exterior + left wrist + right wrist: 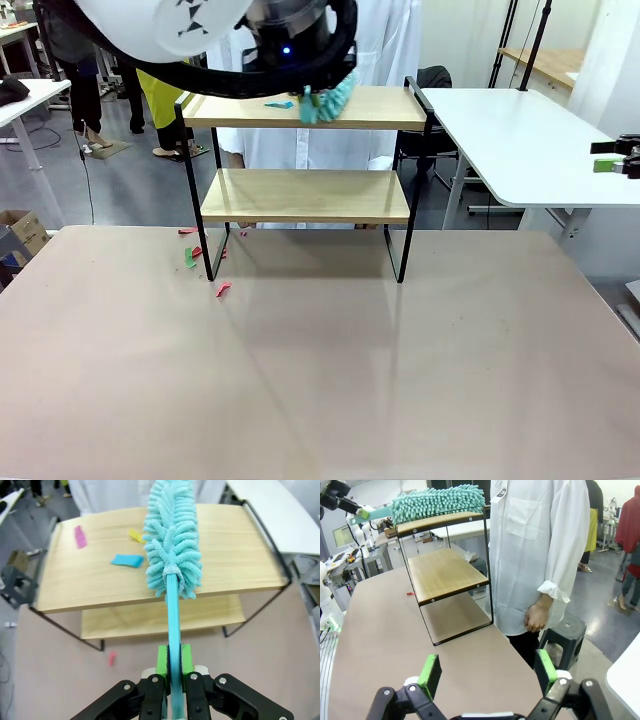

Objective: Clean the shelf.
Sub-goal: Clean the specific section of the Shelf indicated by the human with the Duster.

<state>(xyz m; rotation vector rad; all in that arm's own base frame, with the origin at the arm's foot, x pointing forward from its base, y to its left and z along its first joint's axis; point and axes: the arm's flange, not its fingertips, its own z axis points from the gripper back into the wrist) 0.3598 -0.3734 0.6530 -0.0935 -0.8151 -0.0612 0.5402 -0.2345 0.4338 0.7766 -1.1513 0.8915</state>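
The shelf (305, 195) stands at the table's far side, two light wood boards in a thin black frame. My left gripper (173, 662) is shut on the teal handle of a fluffy teal duster (172, 540), whose head lies on the top board (235, 545). On that board, left of the duster, lie a blue scrap (127, 560), a yellow scrap (135, 535) and a pink scrap (80, 536). In the front view the duster (332, 100) rests at the top board's middle. My right gripper (487, 672) hangs open and holds nothing, off to the table's right (608, 157).
A person in a white shirt (530, 555) stands just behind the shelf, one hand (536, 617) hanging down. Red and green scraps (192, 255) and one more red scrap (222, 290) lie on the table by the shelf's left legs. A white table (520, 140) stands at the right.
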